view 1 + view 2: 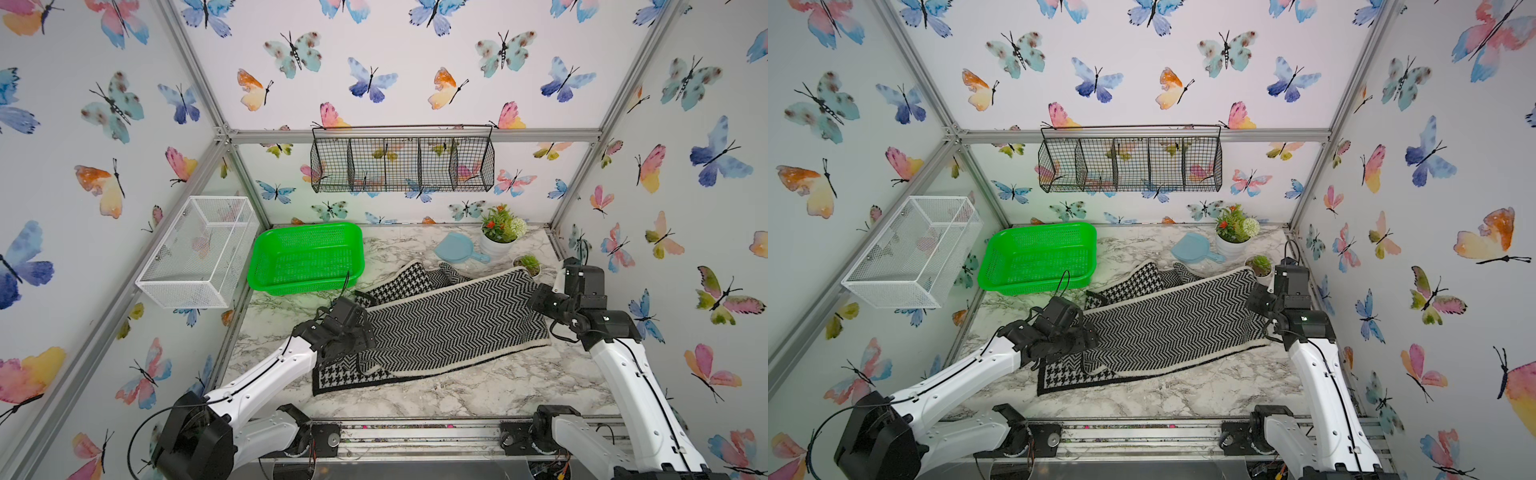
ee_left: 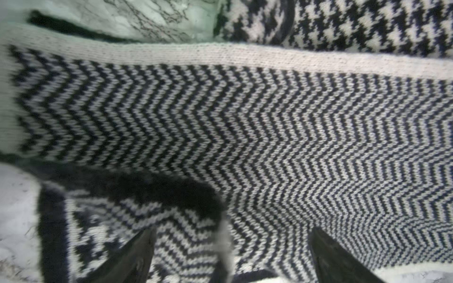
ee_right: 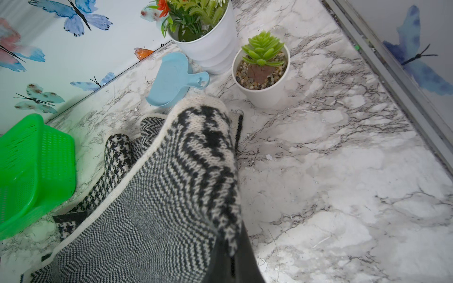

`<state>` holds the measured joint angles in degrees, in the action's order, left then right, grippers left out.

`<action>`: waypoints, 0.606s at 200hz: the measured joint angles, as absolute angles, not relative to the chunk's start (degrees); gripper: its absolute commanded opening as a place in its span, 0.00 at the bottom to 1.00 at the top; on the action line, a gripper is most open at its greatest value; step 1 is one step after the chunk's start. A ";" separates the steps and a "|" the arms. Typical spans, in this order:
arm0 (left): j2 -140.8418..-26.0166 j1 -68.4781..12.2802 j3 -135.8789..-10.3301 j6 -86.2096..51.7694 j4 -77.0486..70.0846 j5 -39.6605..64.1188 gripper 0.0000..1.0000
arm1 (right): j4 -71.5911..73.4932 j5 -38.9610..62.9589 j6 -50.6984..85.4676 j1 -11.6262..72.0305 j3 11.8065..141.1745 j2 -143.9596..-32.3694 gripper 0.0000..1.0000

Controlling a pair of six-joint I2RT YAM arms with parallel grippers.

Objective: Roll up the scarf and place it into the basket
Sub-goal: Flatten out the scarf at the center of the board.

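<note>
Just beside the bright green perforated plastic basket [image 1: 309,227], on the side nearest the arms, the black-and-white knitted scarf [image 1: 449,328] lies spread on the marble-patterned tabletop [image 1: 457,395]. It is doubled over into a long flat band, with the chevron face up and houndstooth showing at both ends. One bunched houndstooth end nearly touches the basket's near corner, and the rest stretches well away from the basket. No roll has formed anywhere along the scarf, and the basket is empty in both top views, so I judge the task to be at its opening step, with both the rolling and the placing left to do. The right gripper [image 1: 542,300] is clamped on the end of the band farthest from the basket. In the right wrist view that edge is raised off the tabletop and drapes over the dark finger, which looks like the start of a first turn or a straightening pull. The left gripper [image 2: 234,230] hangs with its jaws spread wide over the scarf's corner nearest the robot, in front of the basket, gripping nothing, and a small flap there is already turned back. What remains is to wind the whole band into a bundle, keep it from springing open, and carry it across into the basket.
</note>
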<state>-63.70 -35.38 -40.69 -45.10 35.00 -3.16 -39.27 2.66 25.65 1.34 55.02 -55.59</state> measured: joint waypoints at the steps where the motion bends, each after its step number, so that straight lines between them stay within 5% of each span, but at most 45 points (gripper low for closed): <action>1: -63.70 -35.38 -40.69 -45.10 35.00 -3.16 0.98 | -39.24 2.70 25.63 1.32 55.02 -55.61 0.01; 67: -50.78 -35.38 -39.72 -46.35 39.75 -5.87 0.98 | -38.89 5.10 24.08 1.15 58.43 -57.23 0.01; 121: -63.00 -35.38 -45.25 -45.21 34.70 -4.51 0.98 | -38.65 5.54 23.16 1.15 59.53 -57.60 0.01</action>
